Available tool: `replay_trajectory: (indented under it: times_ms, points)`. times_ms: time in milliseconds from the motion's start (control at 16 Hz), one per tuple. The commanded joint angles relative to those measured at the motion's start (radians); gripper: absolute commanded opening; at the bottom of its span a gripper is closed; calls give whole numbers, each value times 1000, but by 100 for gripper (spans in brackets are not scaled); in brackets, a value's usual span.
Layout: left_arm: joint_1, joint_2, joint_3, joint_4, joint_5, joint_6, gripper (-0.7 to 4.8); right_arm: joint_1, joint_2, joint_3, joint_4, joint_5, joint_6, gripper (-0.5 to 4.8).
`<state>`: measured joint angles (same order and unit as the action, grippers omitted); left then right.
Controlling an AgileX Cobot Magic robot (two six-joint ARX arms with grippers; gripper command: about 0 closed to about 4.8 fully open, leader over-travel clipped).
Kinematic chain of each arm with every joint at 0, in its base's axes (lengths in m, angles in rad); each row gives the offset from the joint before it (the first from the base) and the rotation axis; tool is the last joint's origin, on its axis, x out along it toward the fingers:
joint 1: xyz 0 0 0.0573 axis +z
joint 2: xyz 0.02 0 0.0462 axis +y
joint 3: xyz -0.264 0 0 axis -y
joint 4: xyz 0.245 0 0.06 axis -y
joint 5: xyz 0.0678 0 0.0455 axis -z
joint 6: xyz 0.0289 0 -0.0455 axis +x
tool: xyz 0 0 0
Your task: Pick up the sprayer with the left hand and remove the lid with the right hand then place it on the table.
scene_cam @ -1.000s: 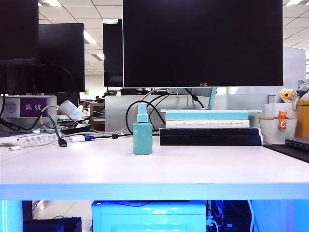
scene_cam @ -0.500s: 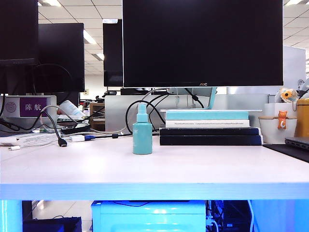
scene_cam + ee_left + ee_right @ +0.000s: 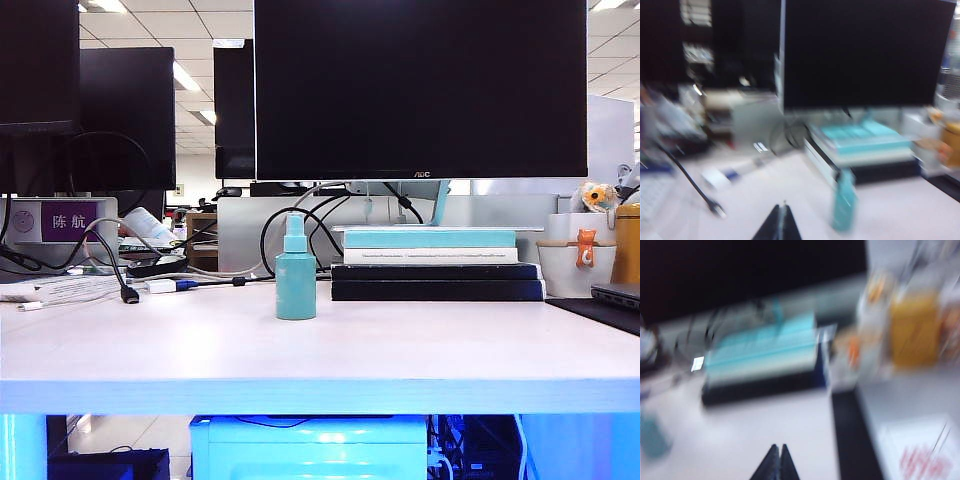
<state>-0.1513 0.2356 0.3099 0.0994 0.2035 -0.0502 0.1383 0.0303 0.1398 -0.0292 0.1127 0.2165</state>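
Upright and untouched, the teal sprayer stands on the pale table, set back from the thick front edge with bare wood-grain surface open in front and to both sides. Its clear lid appears to sit over the nozzle, though it is too small to make out sharply. Just behind and right of it lies a stack of books, a teal cover on top, beneath a large dark monitor. Loose black cables trail across the far left of the desk. Neither arm shows in the exterior view. In the blurred wrist views, the left gripper and right gripper hang above the table with fingers pressed together, holding nothing, well apart from the sprayer.
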Motion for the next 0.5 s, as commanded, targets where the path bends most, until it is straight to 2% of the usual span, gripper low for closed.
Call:
replay_trajectory:
  times_ms: [63, 125, 188, 250, 375, 438, 500]
  points:
    - [1, 237, 151, 14, 4, 85, 60, 0, 106, 130, 40, 66, -13, -6]
    - [0, 413, 225, 63, 90, 105, 209, 0, 238, 227, 65, 68, -7, -6]
    - [0, 579, 274, 159, 200, 157, 361, 0, 365, 314, 65, 27, -8, -5]
    - [0, 755, 297, 311, 342, 283, 383, -2, 528, 418, 66, -75, -13, -4]
    - [1, 901, 300, 468, 414, 315, 406, -2, 668, 500, 71, -219, -42, 2]
    - [1, 1024, 303, 557, 451, 332, 410, -2, 777, 565, 72, -330, -79, 2]
    - [1, 1083, 311, 586, 473, 344, 410, -2, 817, 589, 73, -362, -87, 3]
